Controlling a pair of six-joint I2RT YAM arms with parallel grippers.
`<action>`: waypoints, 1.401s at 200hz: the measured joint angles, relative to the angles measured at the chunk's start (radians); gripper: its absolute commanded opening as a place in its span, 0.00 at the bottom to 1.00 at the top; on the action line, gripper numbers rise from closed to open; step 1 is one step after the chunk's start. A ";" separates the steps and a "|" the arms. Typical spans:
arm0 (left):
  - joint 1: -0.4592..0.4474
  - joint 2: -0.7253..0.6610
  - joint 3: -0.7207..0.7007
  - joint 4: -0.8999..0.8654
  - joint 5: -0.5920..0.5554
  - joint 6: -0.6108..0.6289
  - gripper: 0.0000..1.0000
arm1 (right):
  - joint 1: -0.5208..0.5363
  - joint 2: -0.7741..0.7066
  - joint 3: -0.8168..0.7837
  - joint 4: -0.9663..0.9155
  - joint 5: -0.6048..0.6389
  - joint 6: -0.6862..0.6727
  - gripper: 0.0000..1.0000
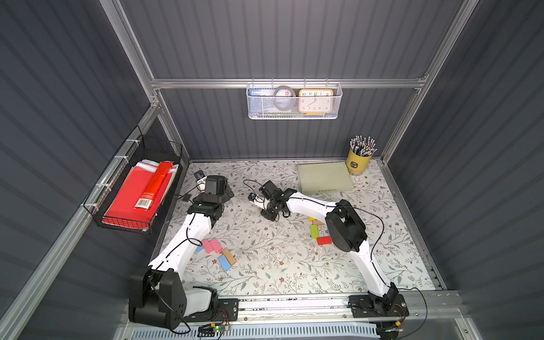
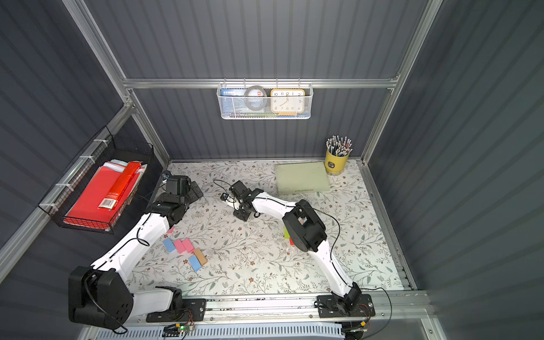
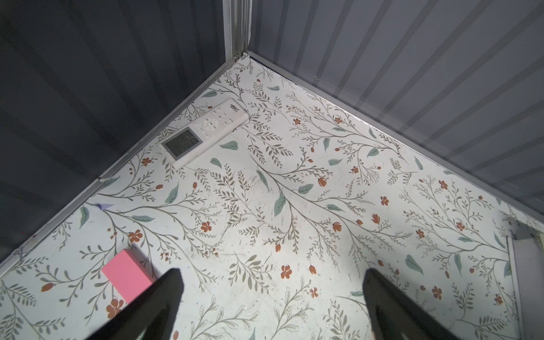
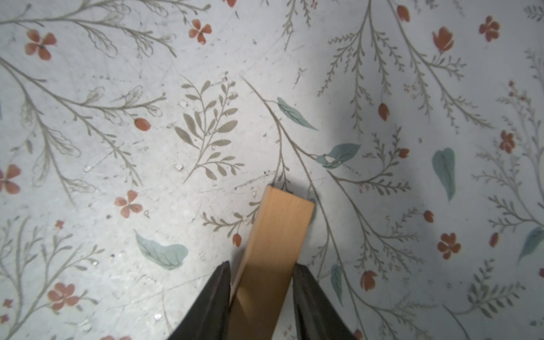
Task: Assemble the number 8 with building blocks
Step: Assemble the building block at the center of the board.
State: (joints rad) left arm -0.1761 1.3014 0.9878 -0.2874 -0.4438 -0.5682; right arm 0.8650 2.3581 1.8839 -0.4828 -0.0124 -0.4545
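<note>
Block (image 4: 279, 229) of tan wood between right pincer's fingers, not yet clamped, left pincer (image 3: 273, 272) wide — clock (image 1: 316, 101) numerals legible

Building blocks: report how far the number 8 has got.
Done: part of the 8, laid at the right. In hand: the right gripper is about to close on a tan block; the left gripper is open, empty. Remaining: pink blocks, blue blocks and a tan block lie at the left.

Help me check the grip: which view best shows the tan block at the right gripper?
Right wrist view: the tan block sits large between the right gripper's fingers. In both top views the gripper hides nearly all of it; the left wrist view misses it.
</note>
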 measured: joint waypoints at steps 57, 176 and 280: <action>0.000 -0.007 -0.018 0.007 -0.008 0.008 0.99 | 0.000 0.007 0.000 -0.005 0.021 -0.004 0.41; 0.000 -0.024 -0.032 0.008 -0.014 0.012 0.99 | -0.032 -0.041 -0.081 0.001 -0.111 -0.295 0.15; 0.000 -0.030 -0.032 0.008 -0.015 0.016 0.99 | -0.110 -0.045 -0.089 -0.011 -0.185 -0.518 0.27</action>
State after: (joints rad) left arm -0.1761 1.2716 0.9558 -0.2798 -0.4587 -0.5526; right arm 0.7547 2.3135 1.7954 -0.4942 -0.1978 -0.9726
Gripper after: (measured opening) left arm 0.994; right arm 0.268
